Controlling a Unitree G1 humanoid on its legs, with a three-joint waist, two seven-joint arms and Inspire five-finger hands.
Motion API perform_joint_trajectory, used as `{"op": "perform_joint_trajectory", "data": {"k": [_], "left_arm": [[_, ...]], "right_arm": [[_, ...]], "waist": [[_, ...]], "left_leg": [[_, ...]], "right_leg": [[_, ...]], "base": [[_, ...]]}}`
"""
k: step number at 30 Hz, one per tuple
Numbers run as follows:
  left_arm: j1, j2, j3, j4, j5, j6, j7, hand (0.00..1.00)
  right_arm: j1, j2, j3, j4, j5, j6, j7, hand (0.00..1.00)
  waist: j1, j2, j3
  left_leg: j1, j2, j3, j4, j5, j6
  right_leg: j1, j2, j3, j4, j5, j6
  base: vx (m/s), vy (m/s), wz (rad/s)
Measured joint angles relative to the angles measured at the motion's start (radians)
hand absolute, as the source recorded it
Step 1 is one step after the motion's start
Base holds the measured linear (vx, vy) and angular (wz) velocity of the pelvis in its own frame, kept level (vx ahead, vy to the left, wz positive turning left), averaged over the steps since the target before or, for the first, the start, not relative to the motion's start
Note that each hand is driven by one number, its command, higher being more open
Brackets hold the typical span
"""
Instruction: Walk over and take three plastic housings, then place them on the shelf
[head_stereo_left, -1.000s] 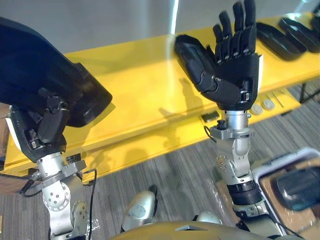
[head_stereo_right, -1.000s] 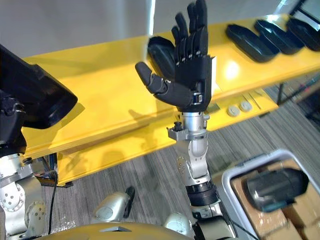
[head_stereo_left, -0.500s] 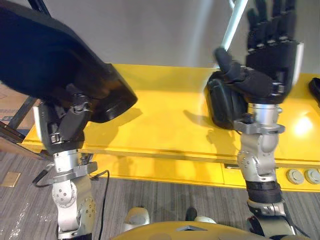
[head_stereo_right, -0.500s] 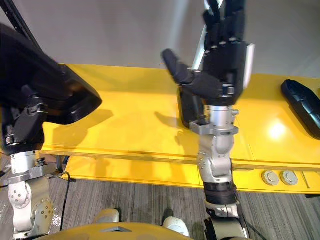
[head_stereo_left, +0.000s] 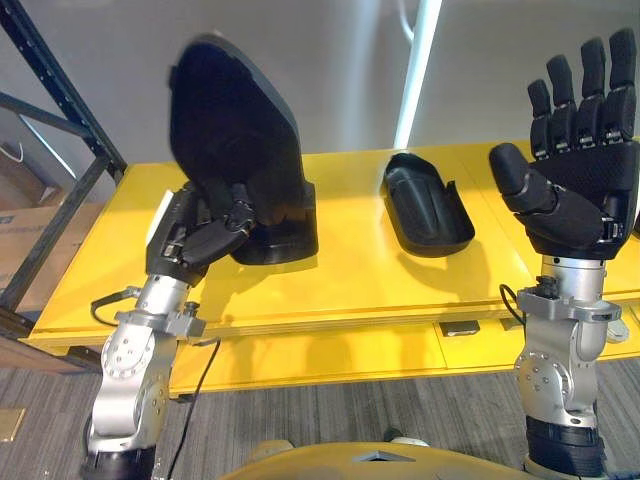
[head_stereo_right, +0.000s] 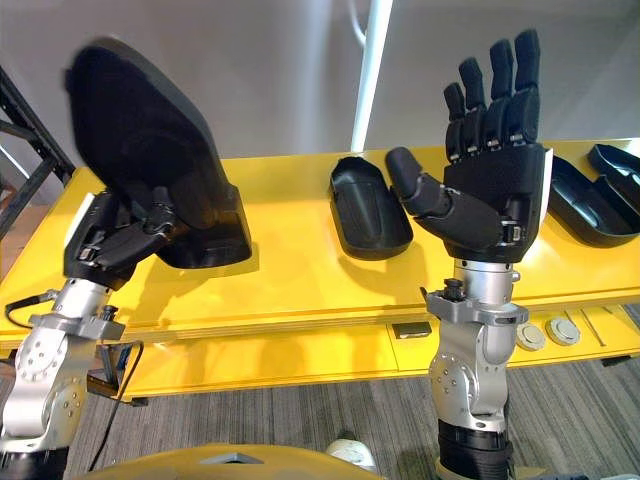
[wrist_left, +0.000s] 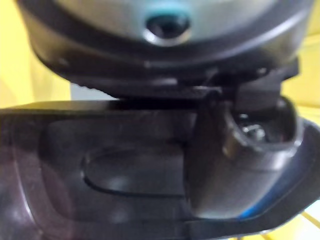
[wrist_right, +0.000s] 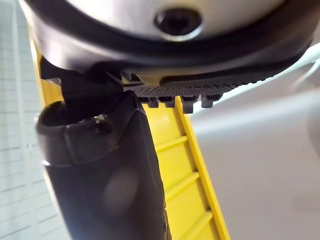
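We face a grey wall (head_stereo_left: 340, 70), with a long yellow shelf (head_stereo_left: 350, 275) running across in front of it. Beyond the outer side of the left hand (head_stereo_left: 200, 232) stands a dark rack frame (head_stereo_left: 62, 170), with a cardboard box (head_stereo_left: 22, 190) behind it.

The left hand's fingers are curled round the lower edge of the held housing (head_stereo_left: 235, 125), a black plastic shell that rises upright above the hand. In the left wrist view the thumb (wrist_left: 235, 165) lies in the shell's hollow. The shell's lower end looks set down on the shelf just past the fingers, though we cannot tell whether it rests there.

Between the two hands a second housing (head_stereo_left: 428, 205) lies flat on the shelf, hollow side up and apart from the held one. The right hand (head_stereo_left: 585, 190) is raised with its palm toward us. Its fingers are straight and spread, its thumb is out, and it holds nothing. Past its outer side, further housings (head_stereo_right: 590, 205) lie on the same surface.

We judge that the step in hand is placing, with one shell being brought down onto the shelf. The next move calls for setting it down upright beside its neighbour. Then the fingers must loosen and the hand draw back without dragging the shell toward the front edge.

We can read no writing. A small dark tag (head_stereo_right: 411, 329) and round knobs (head_stereo_right: 531, 337) sit on the shelf's front rail, below the right hand, but any print on them is too small to tell.
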Motion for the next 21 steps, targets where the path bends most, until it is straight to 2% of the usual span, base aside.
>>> {"op": "perform_joint_trajectory", "data": {"k": [3, 5, 12, 18, 21], "left_arm": [[-0.081, 0.022, -0.006, 0.132, 0.003, 0.057, 0.020, 0.00], [-0.165, 0.066, -0.035, 0.276, 0.006, 0.090, 0.051, 0.00], [-0.428, 0.142, -0.076, 0.573, -0.039, 0.134, 0.110, 0.00], [-0.543, 0.145, -0.118, 0.693, -0.081, 0.157, 0.142, 0.00], [-0.581, 0.144, -0.138, 0.723, -0.085, 0.193, 0.140, 0.00]], "right_arm": [[0.003, 0.000, 0.002, 0.005, -0.002, 0.034, 0.002, 1.00], [0.003, -0.020, 0.016, 0.028, -0.003, 0.061, 0.014, 1.00], [-0.054, -0.119, 0.093, 0.145, 0.000, 0.122, 0.039, 1.00], [-0.186, -0.145, 0.195, 0.149, 0.001, 0.129, 0.080, 1.00], [-0.249, -0.150, 0.232, 0.149, 0.002, 0.150, 0.097, 1.00]], "waist": [[-0.013, 0.001, -0.001], [-0.034, 0.000, -0.001], [-0.047, 0.011, 0.003], [-0.062, 0.044, 0.033], [-0.063, 0.051, 0.067]], "left_leg": [[-0.001, -0.002, 0.033, -0.013, 0.006, -0.001], [0.000, -0.004, 0.045, -0.044, 0.026, 0.004], [0.013, -0.007, 0.060, -0.091, 0.075, 0.002], [-0.006, -0.020, 0.068, -0.106, 0.091, 0.009], [-0.009, -0.022, 0.068, -0.107, 0.096, 0.011]], "right_leg": [[-0.009, 0.000, 0.021, -0.028, 0.026, 0.000], [-0.023, 0.003, 0.022, -0.032, 0.032, -0.001], [-0.047, 0.013, 0.037, -0.029, 0.040, -0.005], [-0.079, 0.004, 0.047, -0.029, 0.050, -0.001], [-0.083, 0.003, 0.049, -0.029, 0.054, 0.000]], "base": [[-0.07, 0.022, -0.24], [-0.05, -0.016, -0.04], [-0.01, -0.013, -0.04], [-0.03, 0.013, -0.03], [-0.02, 0.008, 0.00]]}}
